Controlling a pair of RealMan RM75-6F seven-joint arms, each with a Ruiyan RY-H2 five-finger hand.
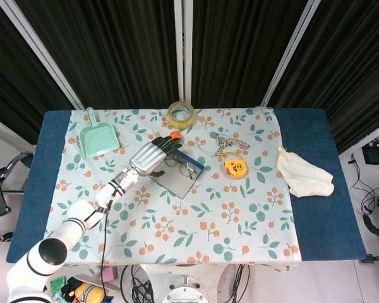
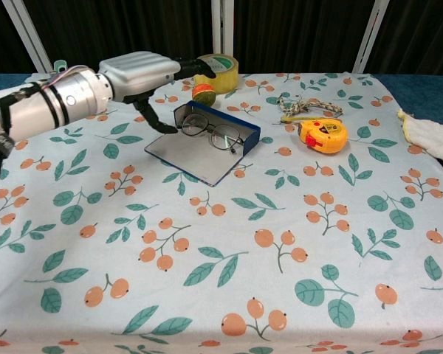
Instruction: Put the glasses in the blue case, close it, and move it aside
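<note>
The left robot hand point(image 2: 144, 74) hovers empty, fingers spread, just beside the open blue case point(image 2: 207, 140); the glasses point(image 2: 210, 133) lie inside it. Closing and moving aside remain.

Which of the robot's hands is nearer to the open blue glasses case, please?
Left. The left hand hovers just left of the open blue glasses case, fingers spread, holding nothing. The right hand shows in neither view.
</note>
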